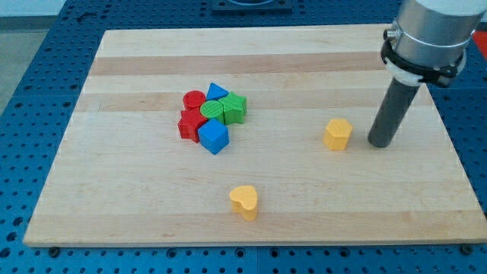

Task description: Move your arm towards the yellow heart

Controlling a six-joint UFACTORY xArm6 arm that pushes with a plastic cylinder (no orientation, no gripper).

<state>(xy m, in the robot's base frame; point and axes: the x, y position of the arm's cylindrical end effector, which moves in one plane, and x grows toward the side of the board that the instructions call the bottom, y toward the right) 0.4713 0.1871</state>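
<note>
The yellow heart (244, 202) lies on the wooden board (137, 205) near the view's bottom, a little left of centre. My tip (380, 143) rests on the board at the view's right, far from the heart, up and to its right. A second yellow block (338, 133), roughly hexagonal, sits just left of my tip with a small gap between them.
A tight cluster sits left of centre: a red cylinder (194, 100), a blue triangle (217, 91), a green cylinder (211, 109), a green block (234, 108), a red star-like block (189, 124) and a blue cube (213, 137). The arm's grey body (426, 34) hangs over the board's right.
</note>
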